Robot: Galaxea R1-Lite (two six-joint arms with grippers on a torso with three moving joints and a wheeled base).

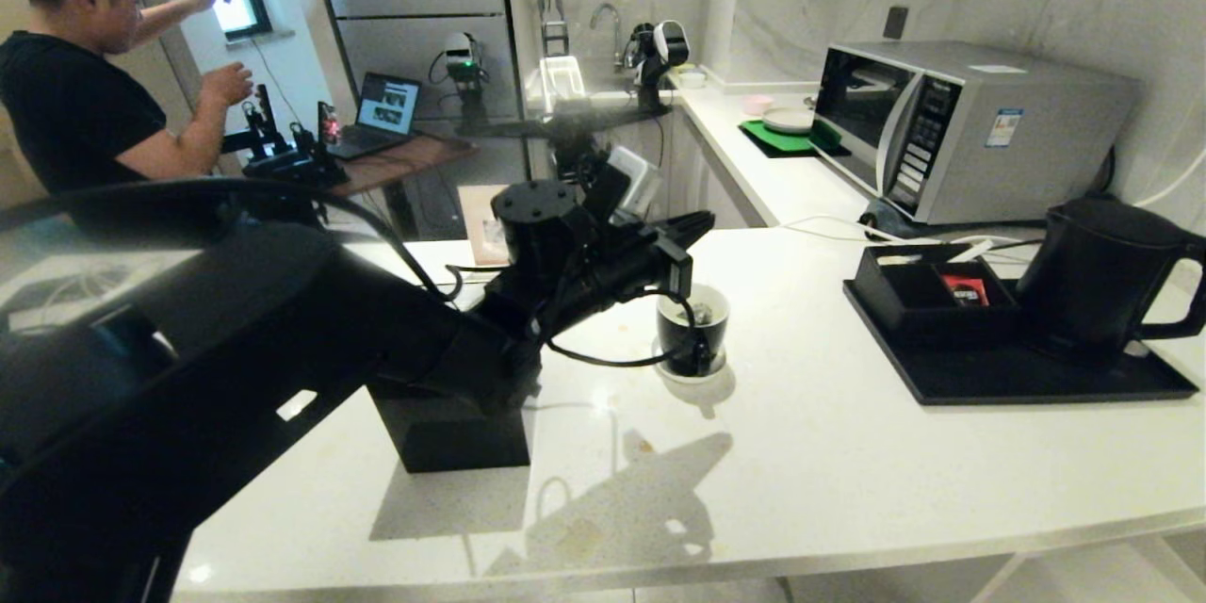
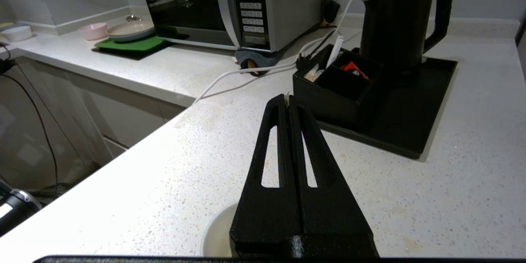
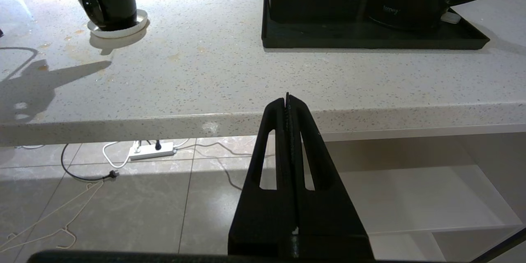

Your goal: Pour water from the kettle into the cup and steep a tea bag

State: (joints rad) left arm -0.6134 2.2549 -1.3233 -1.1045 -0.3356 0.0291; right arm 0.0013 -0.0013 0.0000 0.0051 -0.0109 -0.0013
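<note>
The black cup (image 1: 680,334) stands on its white saucer (image 1: 716,367) mid-counter, with the grey-green tea bag (image 1: 703,310) inside at the rim. My left gripper (image 1: 703,226) hovers just above and behind the cup, pointing toward the tray. It is shut, and a thin white sliver, apparently the tea bag's string, is pinched at its tip (image 2: 288,98). The matte black kettle (image 1: 1098,278) sits on the black tray (image 1: 1036,382) at the right, apart from both grippers. My right gripper (image 3: 287,96) is shut and empty, low in front of the counter edge; from there the cup (image 3: 107,0) shows at the far left.
A black organizer box (image 1: 928,301) holding a red sachet (image 1: 963,290) shares the tray. A microwave (image 1: 961,127) and white cables (image 1: 829,228) lie behind. A black box (image 1: 452,438) stands under my left arm. A person (image 1: 75,94) sits at the far left.
</note>
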